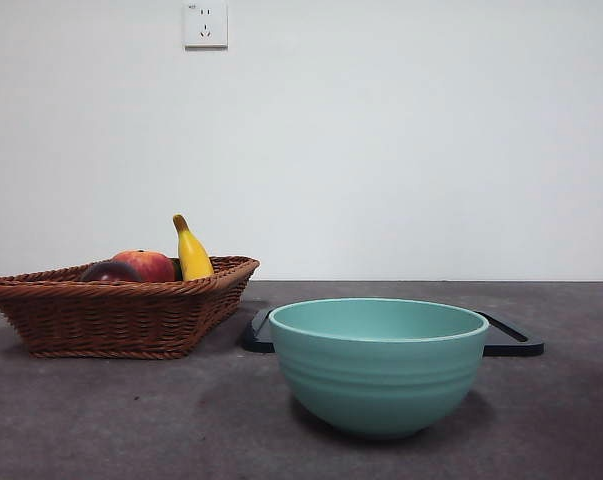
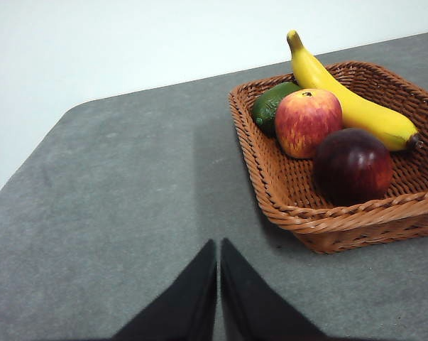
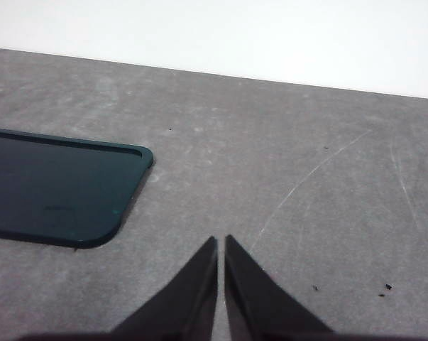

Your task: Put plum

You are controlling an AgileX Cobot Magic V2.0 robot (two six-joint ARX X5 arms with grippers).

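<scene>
The plum is dark maroon and lies in the brown wicker basket beside a red apple-like fruit, a yellow banana and a green fruit. In the front view the plum peeks over the basket's rim at the left. My left gripper is shut and empty, over bare table short of the basket. My right gripper is shut and empty over bare table beside the dark tray. Neither arm shows in the front view.
A teal bowl stands at the front centre of the table. The dark flat tray lies behind it. The basket stands to the bowl's left. A white wall with a socket is behind the table.
</scene>
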